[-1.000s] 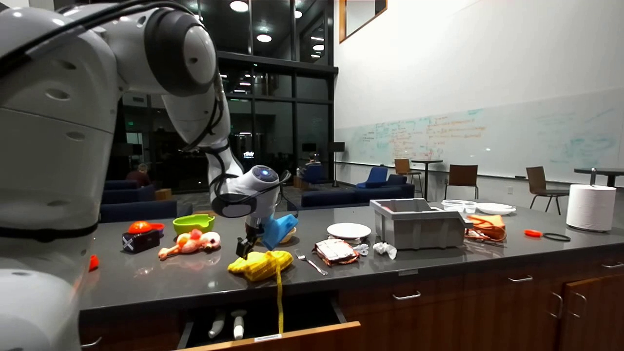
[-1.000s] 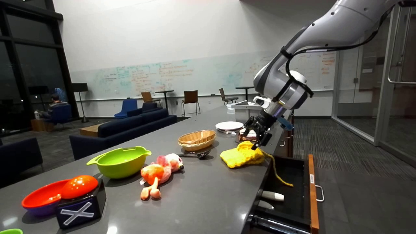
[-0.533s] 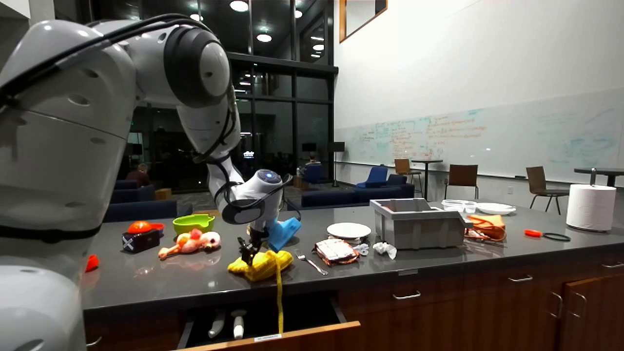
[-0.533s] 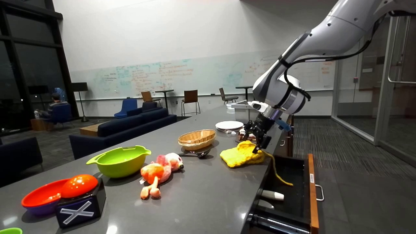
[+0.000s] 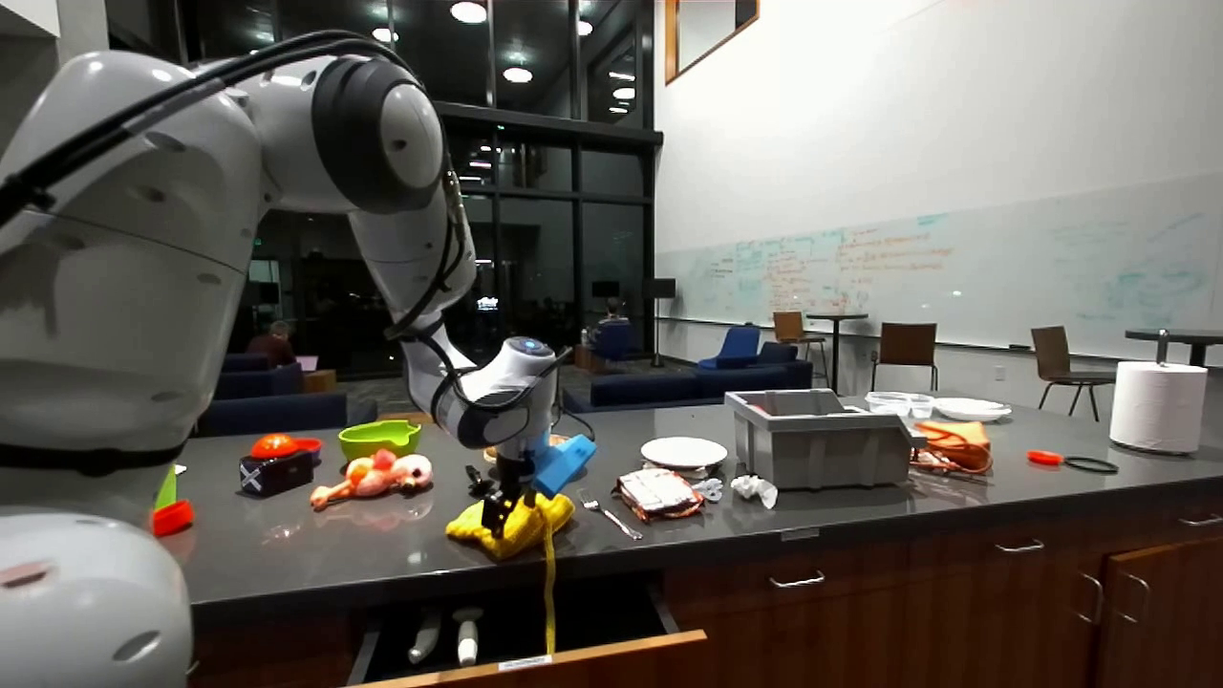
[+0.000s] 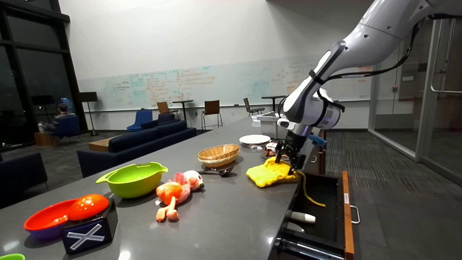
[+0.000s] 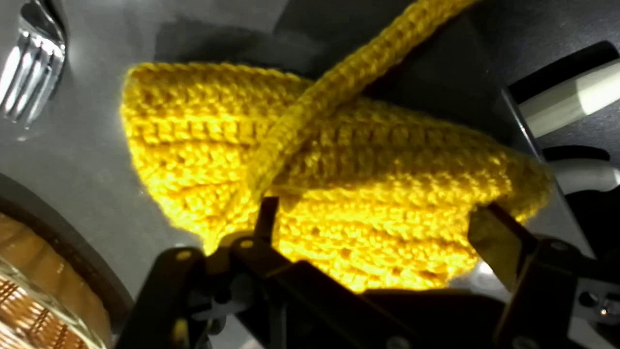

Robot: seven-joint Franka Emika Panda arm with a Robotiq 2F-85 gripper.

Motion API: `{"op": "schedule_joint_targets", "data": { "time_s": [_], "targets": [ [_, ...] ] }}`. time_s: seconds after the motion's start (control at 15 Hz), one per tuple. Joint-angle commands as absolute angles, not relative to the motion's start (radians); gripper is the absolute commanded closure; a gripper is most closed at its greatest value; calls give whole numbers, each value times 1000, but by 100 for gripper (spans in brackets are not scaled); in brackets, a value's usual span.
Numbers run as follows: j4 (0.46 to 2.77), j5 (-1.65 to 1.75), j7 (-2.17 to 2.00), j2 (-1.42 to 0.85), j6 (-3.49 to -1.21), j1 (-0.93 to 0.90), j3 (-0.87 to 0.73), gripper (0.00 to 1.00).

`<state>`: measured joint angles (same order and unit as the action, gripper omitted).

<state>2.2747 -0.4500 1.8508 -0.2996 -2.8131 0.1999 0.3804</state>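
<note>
- Fingers spread wide: the gripper (image 7: 380, 213) straddles the yellow crocheted piece (image 7: 411, 165), tips down at the fabric, nothing pinched; firm contact cannot be told.
- Piece lies near the front edge of the counter (image 6: 223, 231), beside the open drawer (image 6: 347, 216); its cord (image 5: 549, 592) hangs over that edge.
- Risk 1: a shallow grip probably catches only loose stitches and slips; cause, soft, flat fabric.
- Risk 2: 1 fingertip sits by the cord's root, so the cord could bunch in the grip.
- Risk 3: a push toward the front edge could drop the piece into the drawer.
- Drawer: 2 pale handles (image 5: 467, 637), plus the cord's end.
- Gray bin (image 5: 822, 454), near the front edge: contents mostly hidden by its walls.
- Wicker basket (image 6: 216, 163), back from that edge: woven inside shows.
- Green bowl (image 6: 139, 186), toward the back edge: base hidden.
</note>
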Motion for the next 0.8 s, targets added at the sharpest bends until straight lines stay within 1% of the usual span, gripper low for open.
{"op": "schedule_joint_targets", "data": {
  "time_s": [0.0, 0.13, 0.2, 0.33, 0.4, 0.53, 0.6, 0.73],
  "targets": [
    [2247, -374, 1768, -299, -2742, 136, 310, 0],
    [2233, -351, 1745, -304, -2715, 116, 291, 0],
    [2230, -341, 1736, -303, -2703, 108, 283, 21],
    [2222, -327, 1725, -303, -2682, 95, 271, 28],
    [2220, -318, 1719, -302, -2670, 90, 265, 34],
    [2215, -303, 1713, -299, -2650, 81, 255, 50],
    [2215, -291, 1707, -295, -2638, 76, 248, 60],
    [2210, -266, 1698, -288, -2615, 67, 238, 74]
  ]
}}
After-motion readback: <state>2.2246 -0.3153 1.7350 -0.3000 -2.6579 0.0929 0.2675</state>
